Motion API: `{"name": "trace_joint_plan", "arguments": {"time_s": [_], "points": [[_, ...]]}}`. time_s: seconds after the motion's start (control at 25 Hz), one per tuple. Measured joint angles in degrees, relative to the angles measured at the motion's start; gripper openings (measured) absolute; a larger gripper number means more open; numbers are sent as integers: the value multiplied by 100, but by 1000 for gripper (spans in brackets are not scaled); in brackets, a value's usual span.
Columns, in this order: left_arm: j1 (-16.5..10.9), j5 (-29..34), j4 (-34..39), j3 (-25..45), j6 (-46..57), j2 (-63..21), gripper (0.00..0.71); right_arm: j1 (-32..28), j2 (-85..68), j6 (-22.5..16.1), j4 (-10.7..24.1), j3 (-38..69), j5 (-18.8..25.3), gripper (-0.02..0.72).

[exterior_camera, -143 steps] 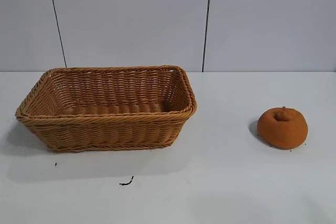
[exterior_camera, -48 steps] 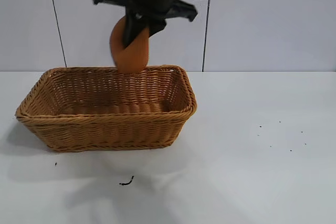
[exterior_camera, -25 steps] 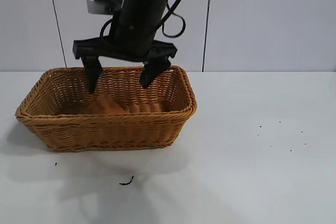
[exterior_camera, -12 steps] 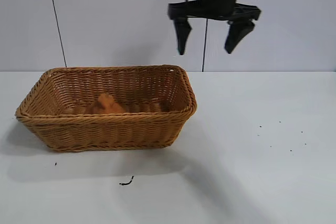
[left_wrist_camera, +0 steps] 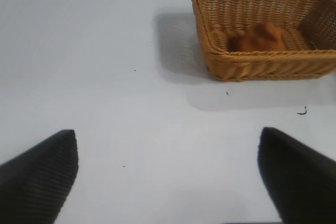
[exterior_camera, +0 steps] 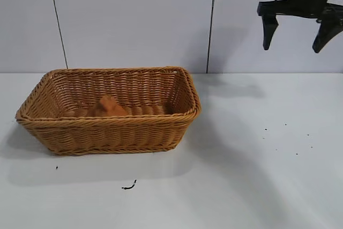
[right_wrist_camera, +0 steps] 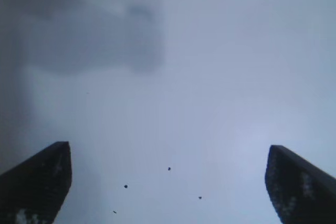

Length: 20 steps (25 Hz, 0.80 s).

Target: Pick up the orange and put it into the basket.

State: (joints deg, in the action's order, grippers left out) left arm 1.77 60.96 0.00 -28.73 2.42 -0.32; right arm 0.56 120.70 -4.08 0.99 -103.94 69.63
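1. Exterior view: the wicker basket (exterior_camera: pixel 110 111) stands on the white tabletop (exterior_camera: pixel 241 175) at the left side of the scene, its long side facing the camera.
2. Exterior view: the orange (exterior_camera: pixel 105 106) lies inside the basket, on its floor, left of centre; only its upper part shows above the near braided rim.
3. Exterior view: the right gripper (exterior_camera: pixel 296 33) hangs high at the upper right, in front of the grey wall panels, well apart from the basket. Its jaws are spread wide and point downward, with nothing between them.
4. Exterior view: a small dark curl of debris (exterior_camera: pixel 128 186) lies on the tabletop in front of the basket, and fine dark specks (exterior_camera: pixel 286 140) are scattered on the tabletop at the right.
5. Left wrist view: the left gripper (left_wrist_camera: pixel 168 174) hovers above bare tabletop, its two dark fingertips (left_wrist_camera: pixel 39 174) standing far apart and holding nothing. The basket (left_wrist_camera: pixel 226 66) sits well beyond it, with the orange (left_wrist_camera: pixel 260 38) resting inside near the nearer wall.
6. Right wrist view: the right gripper (right_wrist_camera: pixel 168 182) faces down on the tabletop (right_wrist_camera: pixel 210 77) from above. Its jaws are wide open and empty; a few dark specks (right_wrist_camera: pixel 169 169) lie on the surface between them.
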Motion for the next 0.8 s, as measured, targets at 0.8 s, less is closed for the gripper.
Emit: {"name": "trace_joint_plan", "arguments": {"time_s": [0.8], "points": [[0, -4, 0, 0, 0, 0, 666, 0, -6706, 279, -99, 5372, 5, 694]]}}
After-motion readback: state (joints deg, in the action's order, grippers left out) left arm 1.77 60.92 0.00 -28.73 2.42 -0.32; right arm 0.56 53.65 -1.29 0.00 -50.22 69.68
